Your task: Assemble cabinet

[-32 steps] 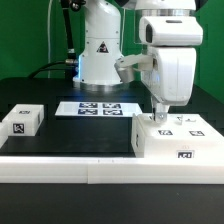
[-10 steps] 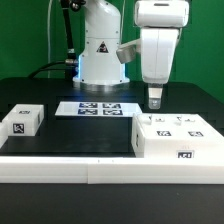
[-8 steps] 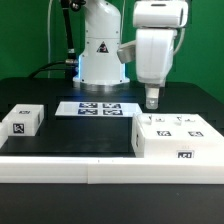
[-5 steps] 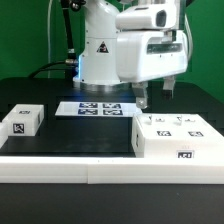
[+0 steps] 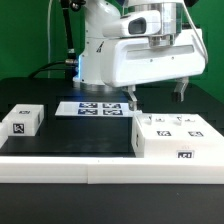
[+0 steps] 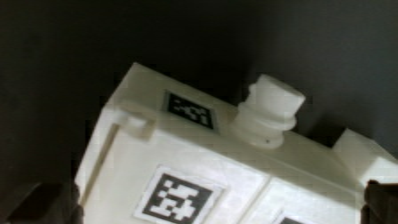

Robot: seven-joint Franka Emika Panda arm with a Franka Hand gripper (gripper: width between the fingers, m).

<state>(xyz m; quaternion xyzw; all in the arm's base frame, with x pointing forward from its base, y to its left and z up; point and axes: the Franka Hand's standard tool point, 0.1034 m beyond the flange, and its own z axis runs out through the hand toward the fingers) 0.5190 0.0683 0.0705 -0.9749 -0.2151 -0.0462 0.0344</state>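
The cabinet [image 5: 175, 138] is a white boxy body with black-and-white tags, at the front of the table on the exterior view's right. My gripper [image 5: 157, 98] hangs a little above its far edge, broadside to the camera. Its jaws are wide apart and hold nothing. In the wrist view the cabinet [image 6: 214, 150] fills the frame below the gripper [image 6: 210, 210], with a dark fingertip [image 6: 45, 205] showing at each side. A small white knob-like part [image 6: 270, 108] stands at the cabinet's edge.
A small white tagged block [image 5: 22, 122] lies at the exterior view's left. The marker board [image 5: 95, 108] lies flat in front of the white robot base [image 5: 100, 55]. A white ledge [image 5: 60, 165] runs along the table's front.
The gripper has risen off the cabinet's top and turned about its vertical axis, so its two fingers now show spread apart. The cabinet and the small block have not moved.
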